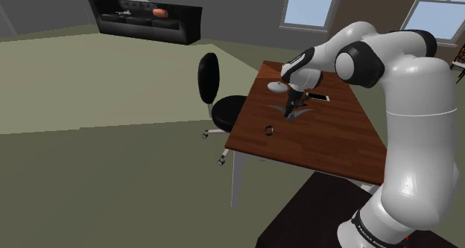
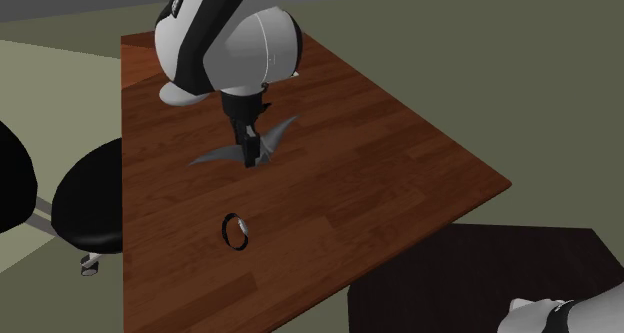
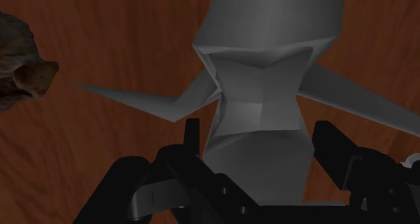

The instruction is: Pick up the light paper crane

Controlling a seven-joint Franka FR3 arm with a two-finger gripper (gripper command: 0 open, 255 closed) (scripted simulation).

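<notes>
Shoulder view: the white arm is reaching from the stand over the brown wooden desk (image 1: 320,146). The end effector (image 1: 292,107) is pointing down onto the grey paper crane (image 1: 299,112), which is lying near the desk's middle. A small black ring (image 1: 270,129) is sitting closer to the desk's left edge, a black office chair (image 1: 231,109) is standing just beside that edge, and a black sofa (image 1: 145,19) is sitting well apart at the back. Second exterior view: the end effector (image 2: 247,153) is standing over the paper crane (image 2: 212,158), whose wings are spreading to either side on the desk (image 2: 400,171), with the ring (image 2: 237,232) lying apart from it. Wrist view: the fingers (image 3: 192,132) are standing apart, straddling the paper crane (image 3: 259,88) body with a slight gap on each side, not clasping it. A brown lumpy object (image 3: 23,64) is lying beyond one wing tip.
</notes>
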